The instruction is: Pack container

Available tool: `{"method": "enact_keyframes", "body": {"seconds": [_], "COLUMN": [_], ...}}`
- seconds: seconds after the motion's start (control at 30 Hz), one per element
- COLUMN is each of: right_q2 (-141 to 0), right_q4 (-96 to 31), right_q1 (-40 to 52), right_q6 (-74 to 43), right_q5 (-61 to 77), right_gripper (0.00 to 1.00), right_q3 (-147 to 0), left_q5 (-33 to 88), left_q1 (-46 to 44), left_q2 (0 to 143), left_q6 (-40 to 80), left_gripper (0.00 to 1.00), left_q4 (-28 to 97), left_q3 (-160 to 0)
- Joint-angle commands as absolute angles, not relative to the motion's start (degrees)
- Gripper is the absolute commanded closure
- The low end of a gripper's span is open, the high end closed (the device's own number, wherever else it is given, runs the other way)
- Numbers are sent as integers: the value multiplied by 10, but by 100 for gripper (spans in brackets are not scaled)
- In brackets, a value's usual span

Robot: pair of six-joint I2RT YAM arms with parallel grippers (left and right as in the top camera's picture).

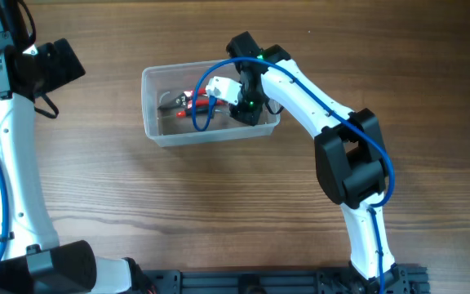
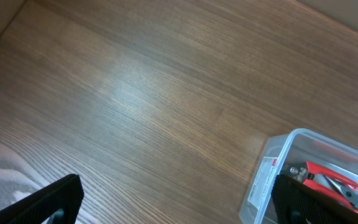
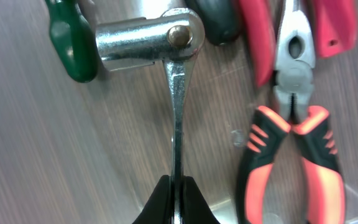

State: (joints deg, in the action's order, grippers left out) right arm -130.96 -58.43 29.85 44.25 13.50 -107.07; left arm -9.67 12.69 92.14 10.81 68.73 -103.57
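The clear plastic container [image 1: 203, 136] stands on the wooden table at the back centre; its corner also shows in the left wrist view [image 2: 271, 177]. My right gripper [image 3: 176, 194] is inside it, shut on the thin shaft of a silver socket wrench [image 3: 146, 38] that lies on the tub floor. Red-and-black pliers [image 3: 294, 146] lie to the right of the wrench, with a green handle [image 3: 70, 43] and a red-handled tool [image 3: 257, 34] beyond it. My left gripper [image 2: 179, 208] is open and empty above bare table, left of the container.
The right arm [image 1: 333, 122] reaches over the container's right end from the front right. The left arm [image 1: 6, 163] stands along the table's left edge. A blue cable [image 1: 198, 110] loops over the tub.
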Motion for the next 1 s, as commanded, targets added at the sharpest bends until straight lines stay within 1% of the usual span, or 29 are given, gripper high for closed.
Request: {"method": "enact_keyframes", "body": {"seconds": [0.0, 0.23, 0.27, 0.3, 0.37, 0.43, 0.5, 0.6, 0.77, 0.97], "right_q2": [-1318, -1318, -1318, -1317, -1315, -1309, -1302, -1284, -1234, -1141], "right_q4": [-575, -569, -569, -569, -568, -568, -565, -561, -562, -528], "right_q1": [297, 297, 297, 297, 297, 297, 297, 297, 297, 297], "right_q6": [455, 454, 452, 446, 444, 443, 428, 398, 351, 248], "right_q5": [149, 149, 148, 146, 146, 135, 114, 87, 80, -23], "right_gripper": [96, 96, 89, 78, 61, 56, 46, 48, 48, 48], "right_q3": [-1051, -1044, -1044, -1044, -1044, -1046, -1051, -1066, -1117, -1171], "left_q5": [-103, -103, -103, -103, -103, -103, -103, -103, -103, -103], "left_q1": [129, 129, 129, 129, 129, 129, 129, 129, 129, 129], "left_q2": [924, 924, 924, 924, 924, 924, 924, 924, 924, 924], "left_q6": [108, 108, 108, 108, 108, 108, 108, 108, 107, 108], "left_gripper": [0, 0, 0, 0, 0, 0, 0, 0, 0, 0], "left_q4": [686, 686, 686, 686, 686, 686, 686, 686, 686, 686], "left_q3": [-1036, -1036, -1036, -1036, -1036, -1036, -1036, -1036, -1036, -1036]}}
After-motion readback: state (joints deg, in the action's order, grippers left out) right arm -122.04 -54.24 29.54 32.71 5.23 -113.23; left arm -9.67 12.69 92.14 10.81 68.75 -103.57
